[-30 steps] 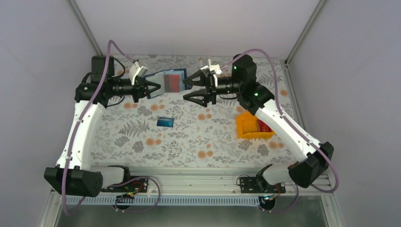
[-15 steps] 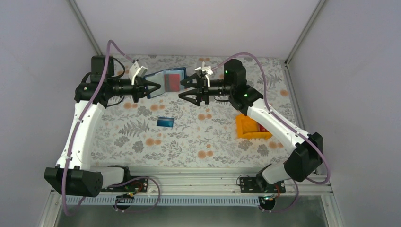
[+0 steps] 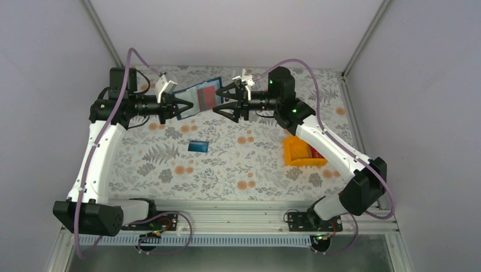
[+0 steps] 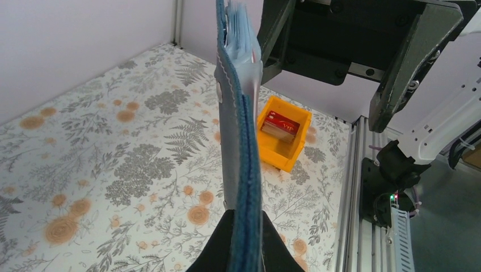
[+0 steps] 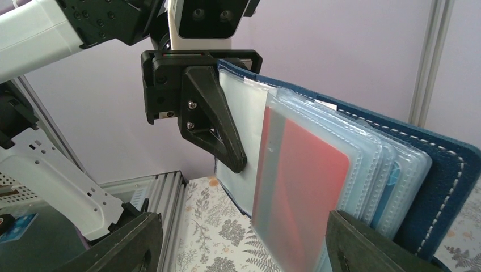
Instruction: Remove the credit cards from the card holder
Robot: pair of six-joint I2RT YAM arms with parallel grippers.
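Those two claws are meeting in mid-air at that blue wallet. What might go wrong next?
The left claw pinches the card holder by one edge only, up in the air, so a tug on the red card may twist the holder or pull it free. The right claw is open at several stacked clear sleeves. It might pinch a sleeve along with the card, and then nothing would slide out.

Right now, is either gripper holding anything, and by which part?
The left gripper pinches the card holder by one end; the right gripper is open at the other end.
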